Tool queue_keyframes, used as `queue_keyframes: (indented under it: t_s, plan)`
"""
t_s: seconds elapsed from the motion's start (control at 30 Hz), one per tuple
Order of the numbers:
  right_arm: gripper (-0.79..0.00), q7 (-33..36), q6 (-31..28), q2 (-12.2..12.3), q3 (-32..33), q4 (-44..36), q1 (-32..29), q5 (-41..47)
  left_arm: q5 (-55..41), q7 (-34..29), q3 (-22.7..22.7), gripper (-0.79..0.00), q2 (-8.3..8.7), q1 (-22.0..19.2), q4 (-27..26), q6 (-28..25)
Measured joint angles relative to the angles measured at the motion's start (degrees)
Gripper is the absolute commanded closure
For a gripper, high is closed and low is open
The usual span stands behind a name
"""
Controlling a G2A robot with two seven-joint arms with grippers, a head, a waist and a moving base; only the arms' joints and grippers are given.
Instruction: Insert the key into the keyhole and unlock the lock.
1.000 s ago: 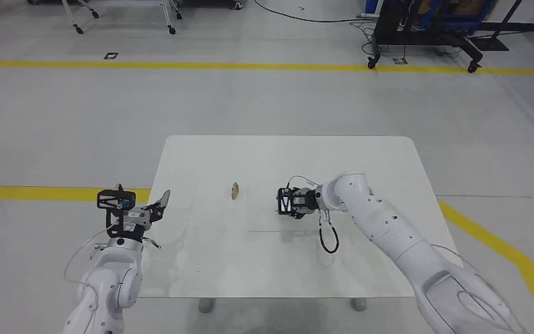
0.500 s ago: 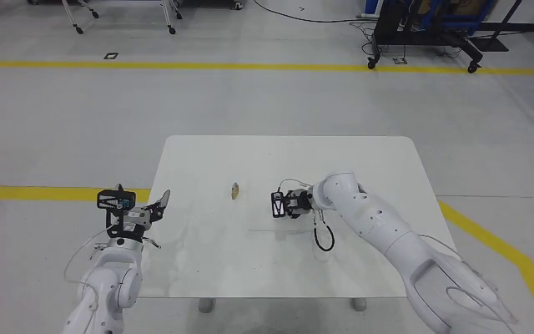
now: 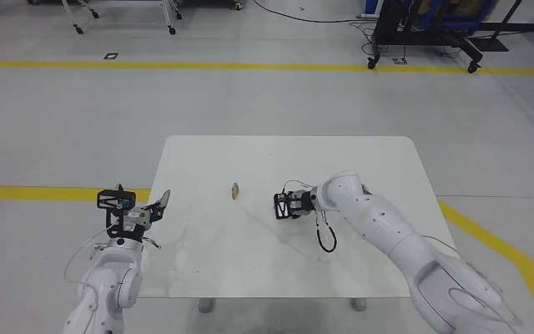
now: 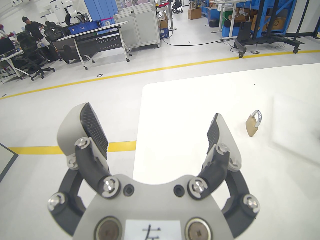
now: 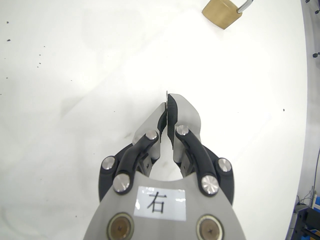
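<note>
Pinching the key (image 5: 166,95) edge-on, the right gripper (image 5: 167,103) hangs short of the brass padlock (image 5: 223,12) ahead; aligning the blade with it likely comes next.

Left gripper (image 4: 152,122) spread wide, held low and close in, right gripper (image 5: 168,104) stretched forward, fingers pinched together on a thin key (image 5: 166,95)

- Bare white tabletop (image 3: 367,159) between right gripper (image 5: 168,102), fingers pinched on thin silver key (image 5: 166,94), and small brass padlock (image 5: 226,8).
- Black cable loop (image 3: 328,250) by right arm, well apart from that stretch.
- Floor gap, then bare tabletop edge, between spread-fingered left gripper (image 4: 151,116) and padlock.
</note>
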Motion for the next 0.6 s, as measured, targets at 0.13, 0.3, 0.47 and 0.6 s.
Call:
queue_keyframes:
  t_s: [0.13, 0.3, 0.47, 0.6]
  plan:
    - [0.0, -4.36, 0.34, 1.23, 1.03, -0.96, -0.82, -0.89, 0.0, 0.0, 0.0, -0.785, 0.0, 0.0, 0.0, 0.0]
    - [0.0, -9.12, -0.01, 2.61, 2.14, -1.97, -1.83, -1.72, 0.0, 0.0, 0.0, -0.785, 0.0, 0.0, 0.0, 0.0]
    - [0.0, -8.98, -0.01, 2.58, 2.12, -1.95, -1.81, -1.7, 0.0, 0.0, 0.0, -0.785, 0.0, 0.0, 0.0, 0.0]
    - [0.0, -8.99, -0.01, 2.58, 2.12, -1.95, -1.81, -1.7, 0.0, 0.0, 0.0, -0.785, 0.0, 0.0, 0.0, 0.0]
